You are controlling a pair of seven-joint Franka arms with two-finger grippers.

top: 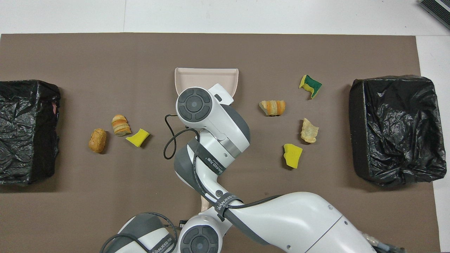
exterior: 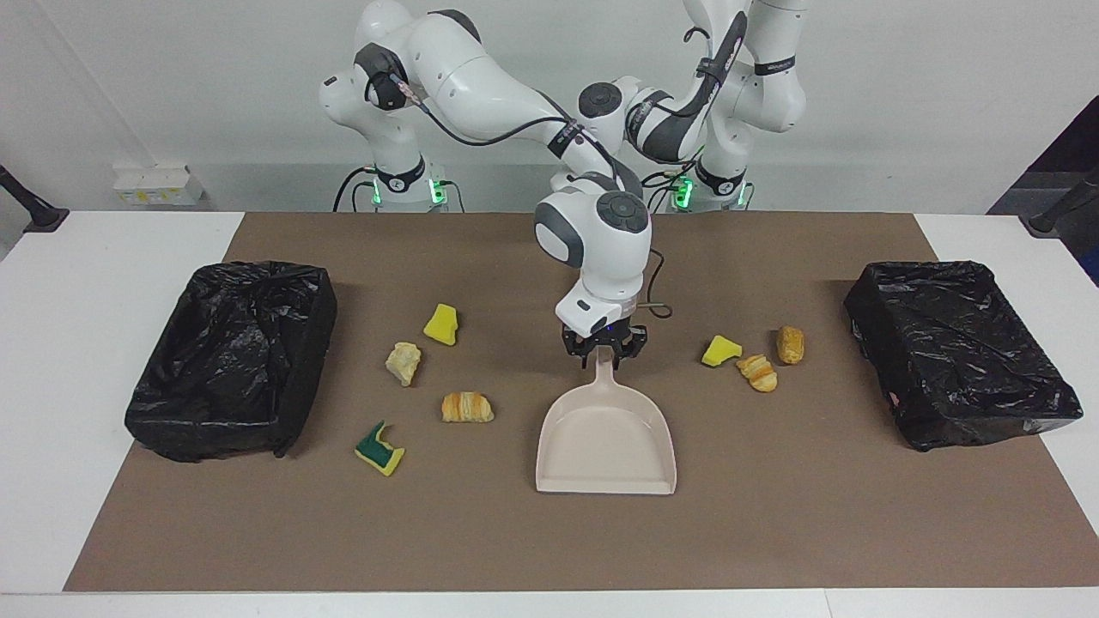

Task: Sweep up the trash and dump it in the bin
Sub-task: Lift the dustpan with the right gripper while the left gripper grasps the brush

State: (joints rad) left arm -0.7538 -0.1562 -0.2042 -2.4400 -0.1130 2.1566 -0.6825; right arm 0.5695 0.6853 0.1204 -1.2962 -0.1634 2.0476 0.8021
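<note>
White arms (exterior: 481, 81), grey joints, black cables, green base lights.

Brown mat (exterior: 773, 532) covers the white table (exterior: 86, 343). Beige dustpan (exterior: 606, 442) lies mid-mat, mouth away from the robots.

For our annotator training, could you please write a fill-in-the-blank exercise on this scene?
The right gripper is at the dustpan's ____. Altogether ____ scraps of trash lie on the mat. Of these, ____ lie toward the left arm's end. Both bins are lined with ____ plastic.
Missing: handle; seven; three; black.
</note>
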